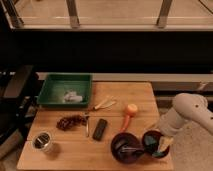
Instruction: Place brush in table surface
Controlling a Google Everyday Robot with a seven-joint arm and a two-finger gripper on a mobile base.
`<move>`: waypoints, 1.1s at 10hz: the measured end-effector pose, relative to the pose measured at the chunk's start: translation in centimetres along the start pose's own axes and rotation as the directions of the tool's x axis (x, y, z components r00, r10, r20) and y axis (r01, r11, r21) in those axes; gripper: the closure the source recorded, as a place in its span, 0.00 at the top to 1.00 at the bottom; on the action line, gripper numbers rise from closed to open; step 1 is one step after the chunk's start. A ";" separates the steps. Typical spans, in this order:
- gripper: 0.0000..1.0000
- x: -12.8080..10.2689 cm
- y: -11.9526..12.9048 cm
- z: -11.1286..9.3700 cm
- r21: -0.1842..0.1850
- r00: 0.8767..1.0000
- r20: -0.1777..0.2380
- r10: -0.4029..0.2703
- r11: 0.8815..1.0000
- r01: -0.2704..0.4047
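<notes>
The wooden table surface [75,150] fills the lower middle of the camera view. A purple bowl [114,150] stands near its front edge, and a slim dark item with a pale streak, likely the brush [129,148], lies inside it. A smaller dark bowl [150,136] stands just to its right with something teal in it. My gripper [162,145] hangs from the white arm [190,115] at the right rim of that smaller bowl, low over the table's front right corner.
A green tray [52,92] holding a white object sits at the back left. An orange carrot [129,114], a black block [100,129], a thin metal utensil [87,125], a dark red cluster [70,121], a metal cup [42,141] and a pale yellow item [105,104] lie on the table.
</notes>
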 end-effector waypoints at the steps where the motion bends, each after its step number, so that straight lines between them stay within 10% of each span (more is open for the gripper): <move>1: 0.44 0.0 0.0 0.2 -0.007 1.000 0.005 -0.001 1.000 0.001; 5: 0.05 -0.1 0.0 0.6 -0.015 1.000 0.013 -0.012 1.000 0.012; 11: 0.00 -2.0 -0.3 -2.1 0.042 0.998 0.021 -0.063 0.997 0.062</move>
